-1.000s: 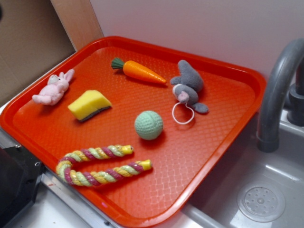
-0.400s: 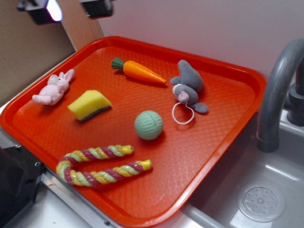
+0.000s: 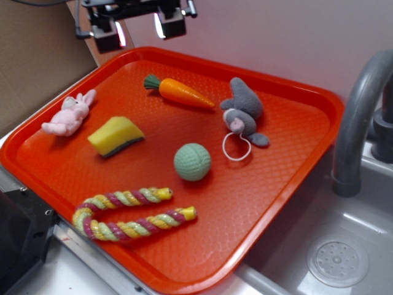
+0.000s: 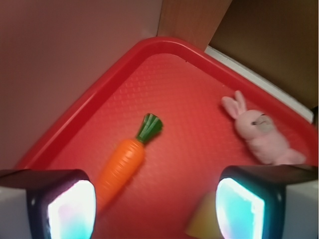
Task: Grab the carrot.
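The carrot, orange with a dark green top, lies flat near the far edge of the red tray. In the wrist view the carrot lies below me, its tip by my left finger. My gripper hangs open, high over the tray's far left corner, up and left of the carrot. Nothing sits between its glowing fingers; the gripper is well above the tray surface.
On the tray lie a pink bunny, a yellow sponge, a green ball, a grey plush mouse and a braided rope toy. A grey faucet and sink stand at right.
The gripper has come into the exterior view from the upper left and moved right, towards the carrot. The toys on the tray have not moved.
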Robot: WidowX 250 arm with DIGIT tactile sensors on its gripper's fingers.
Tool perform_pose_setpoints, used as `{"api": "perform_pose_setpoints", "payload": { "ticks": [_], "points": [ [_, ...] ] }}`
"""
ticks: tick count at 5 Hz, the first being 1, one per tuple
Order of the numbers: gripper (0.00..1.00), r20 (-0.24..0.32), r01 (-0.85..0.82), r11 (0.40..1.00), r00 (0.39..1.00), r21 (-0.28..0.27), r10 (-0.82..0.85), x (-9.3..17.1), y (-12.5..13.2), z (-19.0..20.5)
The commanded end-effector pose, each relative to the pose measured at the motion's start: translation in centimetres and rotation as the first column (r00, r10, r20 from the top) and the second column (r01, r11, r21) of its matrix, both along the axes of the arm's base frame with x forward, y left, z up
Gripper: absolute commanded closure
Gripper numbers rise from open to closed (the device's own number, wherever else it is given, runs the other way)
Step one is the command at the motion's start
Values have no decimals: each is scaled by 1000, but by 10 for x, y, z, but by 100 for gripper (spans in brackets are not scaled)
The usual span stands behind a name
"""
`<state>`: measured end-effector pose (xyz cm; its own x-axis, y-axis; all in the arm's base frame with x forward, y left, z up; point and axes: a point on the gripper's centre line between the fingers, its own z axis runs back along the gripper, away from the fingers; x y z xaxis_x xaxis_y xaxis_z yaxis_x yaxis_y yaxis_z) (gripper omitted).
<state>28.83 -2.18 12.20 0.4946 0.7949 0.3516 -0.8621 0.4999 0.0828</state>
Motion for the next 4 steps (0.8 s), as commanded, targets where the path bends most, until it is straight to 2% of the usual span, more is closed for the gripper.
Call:
{"api": "perform_pose_setpoints", "payload": {
  "ticks": [1,4],
  "points": [
    [0,96,-47,988,993,-148,62,14,11,-23],
    [0,54,-12,971,998,-240,26,18,21,-71]
  ]
}}
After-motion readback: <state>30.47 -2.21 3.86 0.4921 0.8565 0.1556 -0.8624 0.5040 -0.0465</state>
